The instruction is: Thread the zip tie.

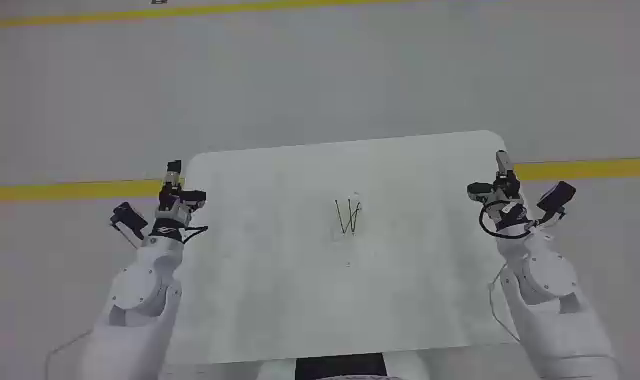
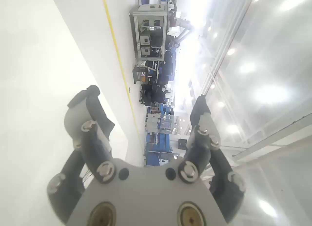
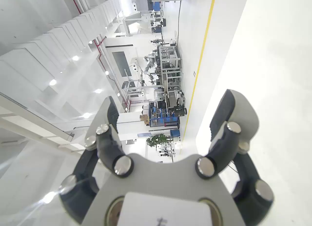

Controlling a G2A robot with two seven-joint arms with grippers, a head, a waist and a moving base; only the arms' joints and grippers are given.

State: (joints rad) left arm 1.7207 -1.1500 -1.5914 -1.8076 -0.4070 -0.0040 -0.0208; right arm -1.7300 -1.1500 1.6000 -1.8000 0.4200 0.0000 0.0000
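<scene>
At the left and right edges of the white counter (image 1: 260,300), both arms sit raised with forearms angled toward the far side. The left hand (image 2: 146,95) and the right hand (image 3: 169,97) each point forward along the counter's side edge, with fingers spread wide and nothing held between them. Near the counter's centre, well apart from both hands, the zip ties (image 1: 348,218) lie flat as thin dark strands fanned into a W shape, their long axes running roughly from the near edge toward the far edge.
</scene>
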